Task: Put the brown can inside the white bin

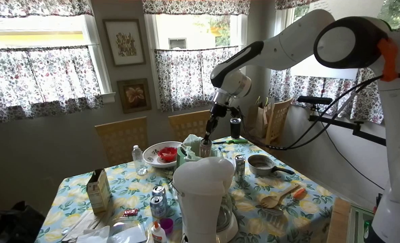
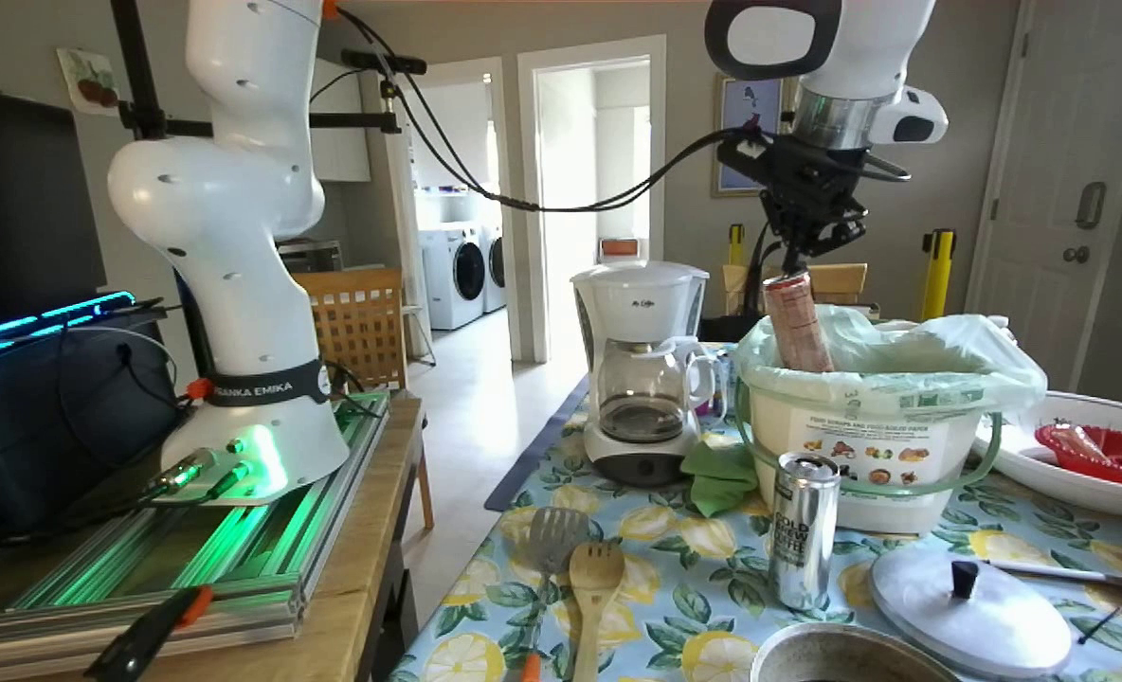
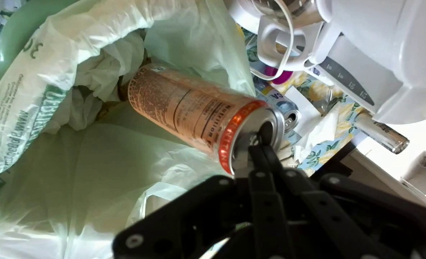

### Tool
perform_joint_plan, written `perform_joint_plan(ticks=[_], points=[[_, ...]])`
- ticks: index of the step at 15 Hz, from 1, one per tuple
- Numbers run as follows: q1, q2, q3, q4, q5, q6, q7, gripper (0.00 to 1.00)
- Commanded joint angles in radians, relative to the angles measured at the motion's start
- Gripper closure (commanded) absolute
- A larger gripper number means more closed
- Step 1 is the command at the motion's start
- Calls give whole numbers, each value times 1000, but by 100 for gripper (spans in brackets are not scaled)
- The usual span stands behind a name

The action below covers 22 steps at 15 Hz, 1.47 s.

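Note:
The brown can [image 2: 798, 324] hangs tilted below my gripper [image 2: 792, 263], at the inner side of the white bin's [image 2: 893, 513] rim. The bin has a pale green liner bag folded over its edge and a green handle. In the wrist view the fingertips [image 3: 264, 149] are shut together at the tab on the can's [image 3: 184, 104] silver top. The can's lower end points into the liner, over crumpled white paper. Whether it touches the liner cannot be told. In an exterior view the can [image 1: 205, 149] shows above the bin, which is partly hidden by the coffee maker.
A white coffee maker [image 1: 203, 189] stands close beside the bin. A silver can [image 2: 805, 535] stands upright in front of it, near a pot lid [image 2: 973, 611]. A white bowl [image 1: 149, 157] with a red bowl, a bottle [image 1: 139, 160] and a pan [image 1: 260, 164] are also near.

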Motion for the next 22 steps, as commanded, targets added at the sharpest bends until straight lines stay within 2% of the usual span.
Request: perform_joint_plan(ticks=[1, 22], points=[[-25, 53, 25, 61, -4, -37, -6, 100], [-49, 213, 42, 119, -49, -30, 25, 100]])
